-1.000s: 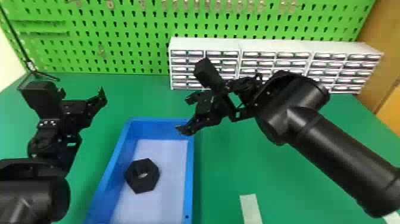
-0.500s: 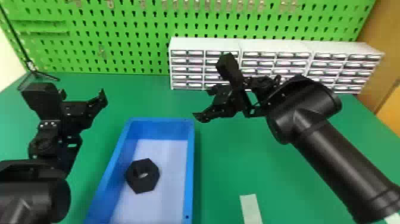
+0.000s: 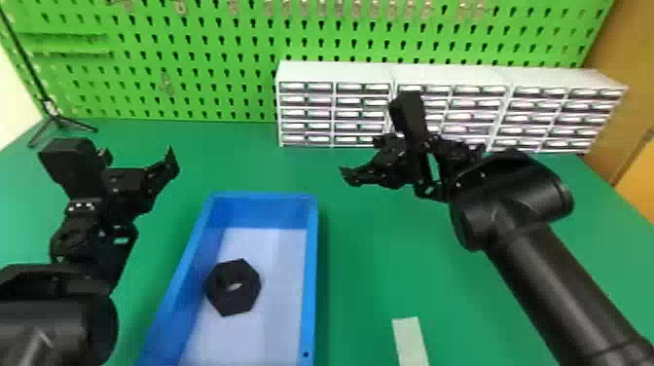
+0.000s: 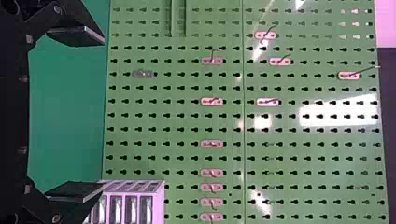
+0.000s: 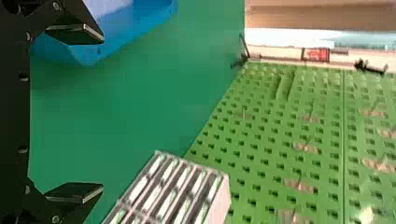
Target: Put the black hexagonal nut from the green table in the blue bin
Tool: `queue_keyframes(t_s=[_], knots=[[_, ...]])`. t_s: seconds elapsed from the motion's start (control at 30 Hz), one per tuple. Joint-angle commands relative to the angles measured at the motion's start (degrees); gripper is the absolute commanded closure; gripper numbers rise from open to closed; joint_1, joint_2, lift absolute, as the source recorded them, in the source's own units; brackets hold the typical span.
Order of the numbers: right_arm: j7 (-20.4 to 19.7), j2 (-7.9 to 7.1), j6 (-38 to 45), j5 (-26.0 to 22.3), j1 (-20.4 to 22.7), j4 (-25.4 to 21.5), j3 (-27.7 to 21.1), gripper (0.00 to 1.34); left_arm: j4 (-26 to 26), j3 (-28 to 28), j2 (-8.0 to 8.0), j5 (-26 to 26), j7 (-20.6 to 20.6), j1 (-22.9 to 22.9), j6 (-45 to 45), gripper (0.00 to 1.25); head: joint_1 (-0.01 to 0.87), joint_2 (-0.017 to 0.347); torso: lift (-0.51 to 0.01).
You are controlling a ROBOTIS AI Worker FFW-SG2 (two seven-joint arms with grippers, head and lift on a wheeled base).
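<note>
The black nut lies inside the blue bin on the green desk. In the head view, the left tool is at the nut's eleven o'clock, the right tool between one and two; both are released.

Black hexagonal nut, lying flat inside the blue bin, on its pale floor

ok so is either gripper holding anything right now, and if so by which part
Nothing is held: the left gripper and right gripper are both open and empty.
</note>
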Motion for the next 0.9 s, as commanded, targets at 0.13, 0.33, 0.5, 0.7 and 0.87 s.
queue_keyframes(t_s=[0.13, 0.33, 0.5, 0.7, 0.87], knots=[[-6.61, 2.25, -3.43, -2.51, 4.62, -0.08, -6.61, 0.18, -0.16, 0.09, -0.51, 0.02, 0.00, 0.40, 0.00, 0.18, 0.683, 0.028, -0.096], [-11.00, 3.83, -5.89, -3.57, 7.70, -1.04, -10.74, 0.18, -0.07, 0.44, -1.13, -0.34, 0.00, 0.76, 0.00, 0.18, 0.683, 0.028, -0.096], [-14.25, 4.88, -7.82, -3.83, 10.16, -2.27, -13.47, 0.18, -0.07, 0.71, -1.66, -0.69, 0.00, 0.76, 0.09, 0.18, 0.683, 0.028, -0.096], [-17.77, 6.03, -10.90, -3.83, 12.71, -2.98, -15.67, 0.18, -0.07, 0.62, -2.01, -1.04, 0.00, 0.58, 0.00, 0.18, 0.683, 0.028, -0.096], [-20.32, 6.73, -12.74, -3.57, 14.47, -3.59, -16.54, 0.18, -0.07, 0.27, -2.09, -1.22, 0.00, 0.40, 0.09, 0.18, 0.683, 0.028, -0.096]])
